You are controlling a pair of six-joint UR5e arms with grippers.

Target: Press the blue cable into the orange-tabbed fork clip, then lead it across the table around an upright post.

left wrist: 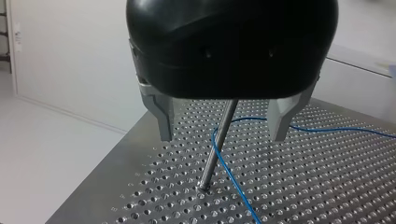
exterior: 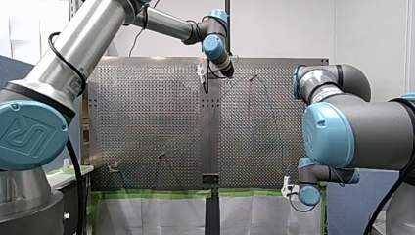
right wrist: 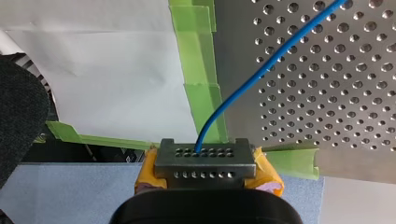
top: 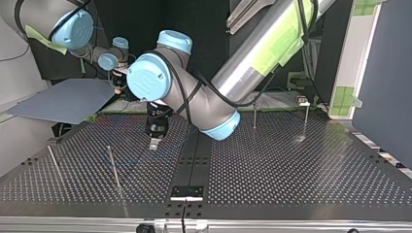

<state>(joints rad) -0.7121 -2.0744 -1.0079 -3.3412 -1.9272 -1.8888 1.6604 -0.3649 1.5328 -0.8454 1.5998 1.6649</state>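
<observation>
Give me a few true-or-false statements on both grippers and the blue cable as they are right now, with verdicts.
1. My left gripper is open, with the upright post beyond its fingers. True.
2. My right gripper is open and empty. False: it is shut on the blue cable.
3. The blue cable passes close by the post's base. True.
4. My right gripper hangs over the table's middle. False: it is off the perforated table's edge, by the green tape.
</observation>
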